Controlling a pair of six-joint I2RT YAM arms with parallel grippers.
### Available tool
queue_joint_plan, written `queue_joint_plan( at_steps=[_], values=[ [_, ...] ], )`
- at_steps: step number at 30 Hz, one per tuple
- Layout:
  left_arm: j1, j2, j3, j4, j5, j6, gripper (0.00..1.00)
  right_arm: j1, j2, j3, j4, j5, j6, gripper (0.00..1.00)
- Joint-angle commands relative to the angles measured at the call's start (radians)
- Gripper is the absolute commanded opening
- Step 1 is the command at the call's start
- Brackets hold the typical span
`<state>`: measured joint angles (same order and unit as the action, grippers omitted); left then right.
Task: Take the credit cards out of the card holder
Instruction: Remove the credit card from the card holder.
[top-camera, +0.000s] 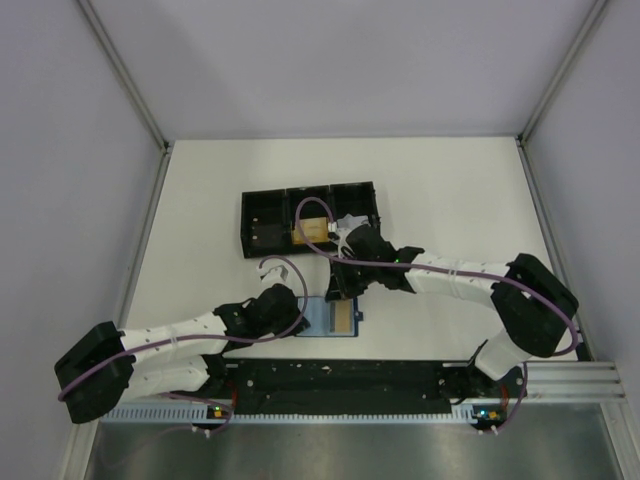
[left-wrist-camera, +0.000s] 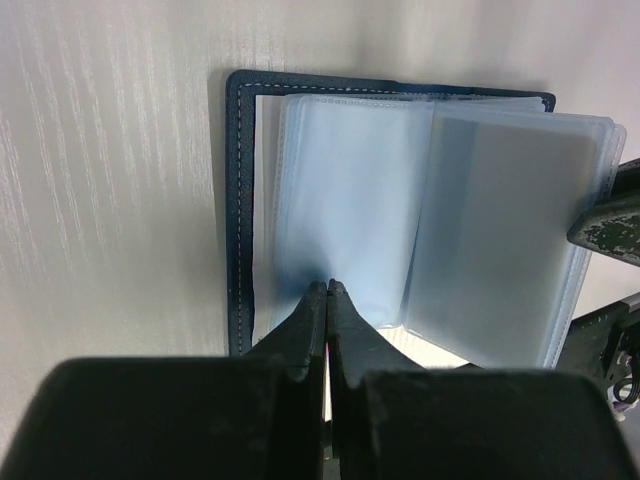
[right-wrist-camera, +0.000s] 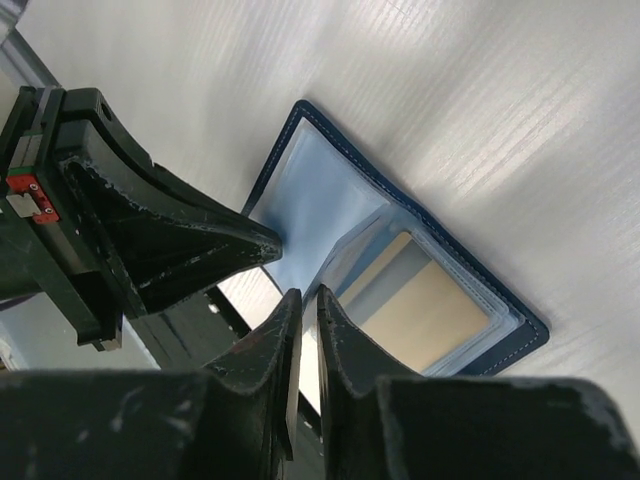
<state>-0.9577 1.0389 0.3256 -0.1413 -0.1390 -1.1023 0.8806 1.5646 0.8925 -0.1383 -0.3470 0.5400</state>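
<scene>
The dark-blue card holder lies open flat on the table near the front edge, its clear sleeves showing. A tan credit card sits inside the sleeve on the right page. My left gripper is shut, and its tips press down on the left page. My right gripper reaches in from the other side, at the edge of the card's sleeve. Its jaws stand a thin slit apart. Whether they pinch the sleeve or the card is hidden by the fingers.
A black three-compartment tray stands behind the holder, with an orange-tan card in its middle compartment. The left gripper's fingers sit close beside my right gripper. A black rail runs along the front edge.
</scene>
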Motion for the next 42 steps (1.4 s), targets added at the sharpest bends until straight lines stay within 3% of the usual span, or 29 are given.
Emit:
queue_joint_plan(
  at_steps=[1,10,18,21,28,42],
  values=[
    [-0.003,-0.005,0.007,-0.001,-0.014,-0.01,0.0,-0.003,0.003,-0.012,0.074,-0.021,0.012,0.09],
    [-0.003,-0.069,-0.003,0.014,-0.01,-0.016,0.01,-0.005,0.032,-0.023,0.172,-0.072,0.06,0.05],
    [-0.003,-0.152,-0.037,0.045,-0.016,-0.011,0.18,0.012,0.078,0.008,0.209,-0.107,0.083,0.02],
    [-0.003,-0.131,-0.045,0.037,-0.019,-0.03,0.18,0.018,0.075,0.011,0.209,-0.119,0.086,0.03],
    [-0.003,-0.028,-0.046,0.025,-0.008,-0.068,0.01,0.018,0.043,-0.012,0.217,-0.138,0.094,0.12],
    [-0.003,-0.022,-0.051,0.031,-0.016,-0.079,0.0,0.027,0.04,-0.043,0.264,-0.187,0.114,0.14]
  ],
)
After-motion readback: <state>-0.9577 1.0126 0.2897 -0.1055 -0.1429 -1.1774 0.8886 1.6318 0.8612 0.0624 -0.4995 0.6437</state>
